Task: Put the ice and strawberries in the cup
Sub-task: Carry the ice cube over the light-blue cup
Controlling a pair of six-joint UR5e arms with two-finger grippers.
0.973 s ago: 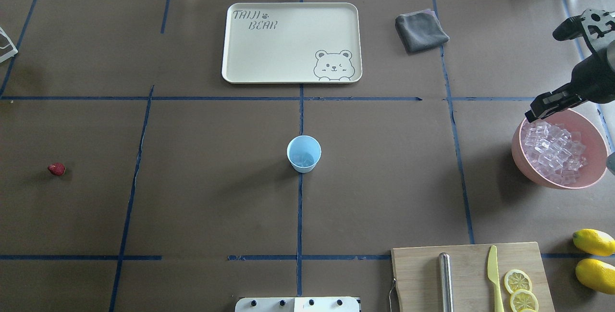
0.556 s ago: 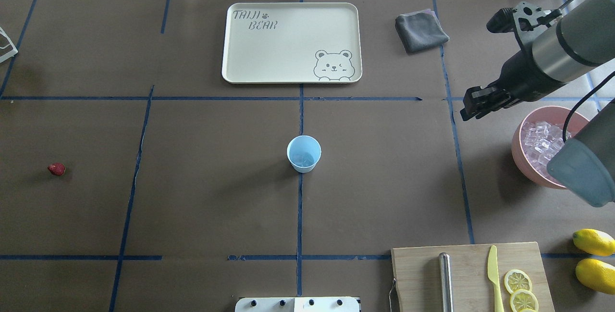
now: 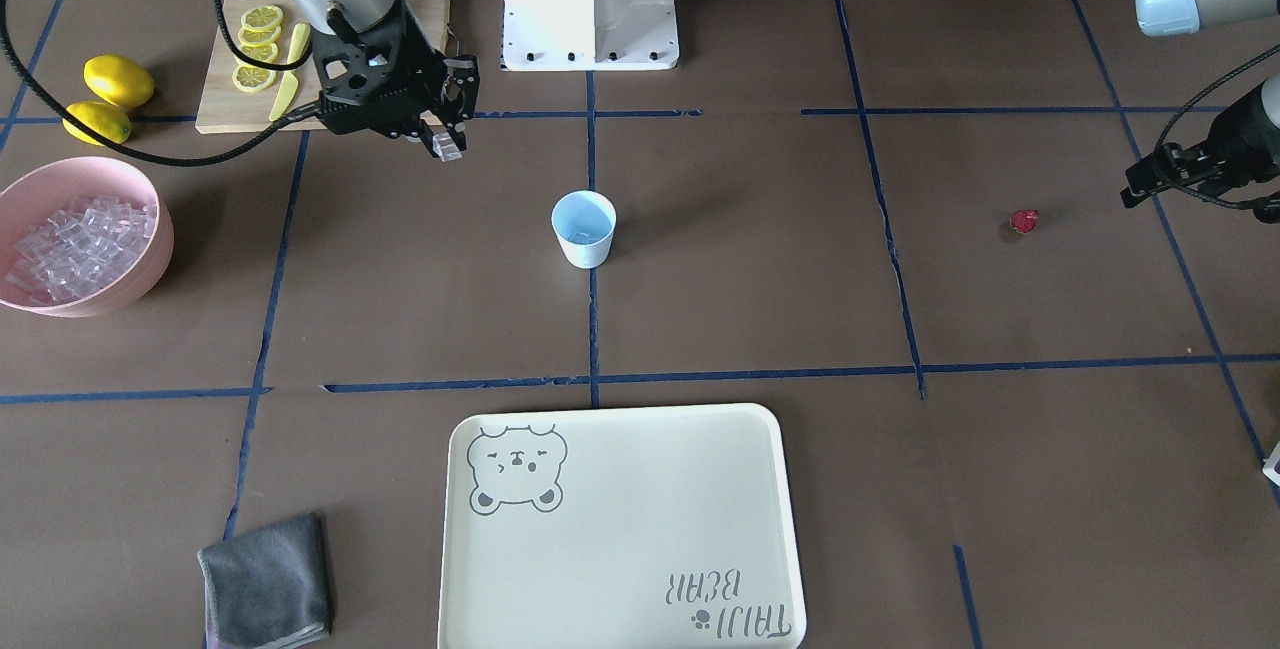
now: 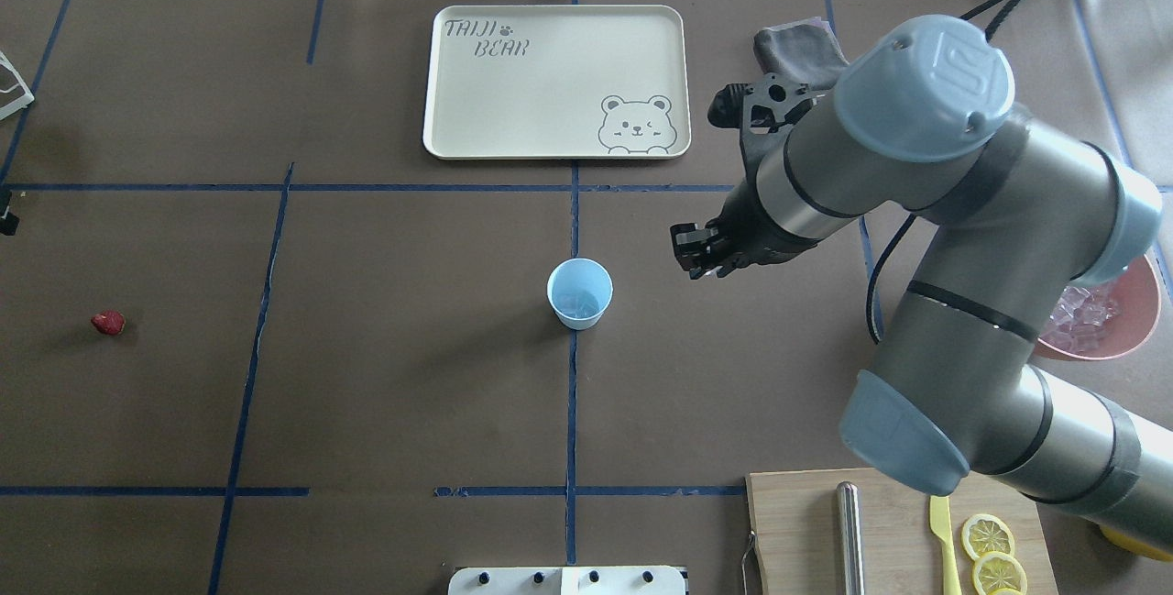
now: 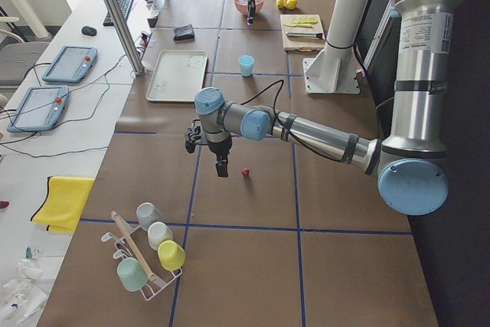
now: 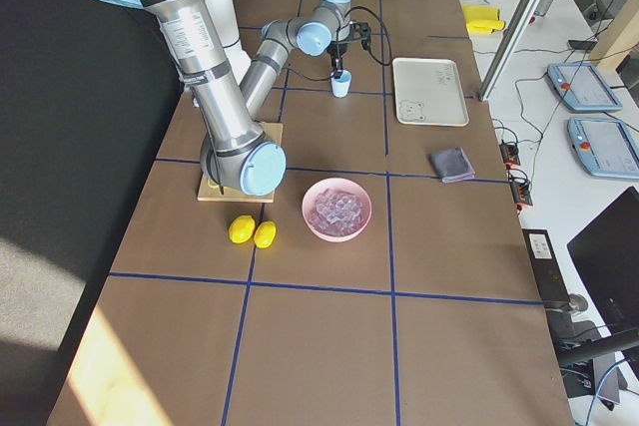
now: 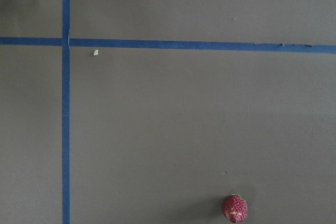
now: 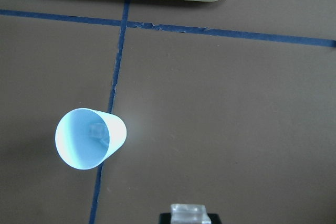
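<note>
The pale blue cup [image 4: 580,292] stands upright at the table's middle, with clear ice [image 8: 97,130] inside it. My right gripper [image 4: 696,258] is shut on one clear ice cube [image 3: 447,150] and holds it above the table, a short way to the cup's right in the overhead view. The cube also shows in the right wrist view [image 8: 188,213], with the cup [image 8: 89,138] ahead and to the left. The strawberry [image 4: 108,323] lies far left on the table. My left gripper [image 3: 1135,191] hovers near it, looks open and is empty. The left wrist view shows the berry [image 7: 234,208] low in the frame.
A pink bowl [image 3: 150,264] of ice cubes [image 3: 70,239] stands at the far right. A cream tray [image 4: 440,72] lies beyond the cup, with a grey cloth [image 3: 268,594] beside it. A cutting board [image 4: 797,522] with knife and lemon slices, and two lemons [image 3: 118,81], lie at the near right.
My right arm has swung left from above the pink bowl to just right of the cup, gripper still shut. The cup and strawberry have not moved.
</note>
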